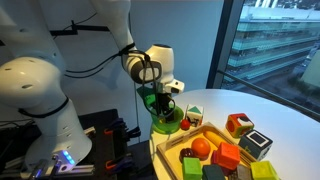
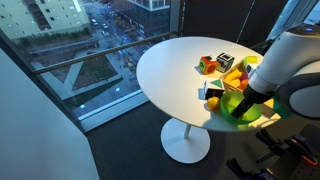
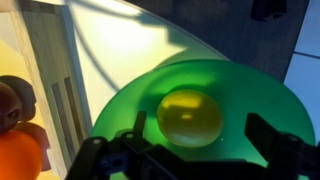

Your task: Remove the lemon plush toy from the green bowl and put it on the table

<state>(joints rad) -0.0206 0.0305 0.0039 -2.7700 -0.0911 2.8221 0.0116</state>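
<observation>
Three views, and the wrist view shows the lemon (image 3: 190, 117) most clearly: it lies in the middle of the bowl (image 3: 240, 85), a round yellow shape on the green floor, touching nothing else. In that view the tool (image 3: 197, 140) is spread wide, one dark finger (image 3: 112, 158) on either side of the lemon, both low in the picture and clear of the toy. Whether the fingertips touch the bowl's floor cannot be told.

In both exterior views the tool (image 1: 165, 100) (image 2: 243, 100) hangs straight over the bowl (image 1: 160, 124) (image 2: 238, 112), and the arm hides part of the bowl's inside. Those views do show where the bowl stands: close to the worktop's (image 1: 270, 105) (image 2: 170, 65) rim, on the robot's side.

An exterior view shows a wooden tray (image 1: 172, 143) just beside the bowl, holding coloured blocks (image 1: 240, 125) and an orange ball (image 1: 201, 147). The wrist view catches the ball, a dark round fruit and part of the tray at its left edge, blurred, with bare white worktop (image 3: 130, 45) beyond the bowl.
</observation>
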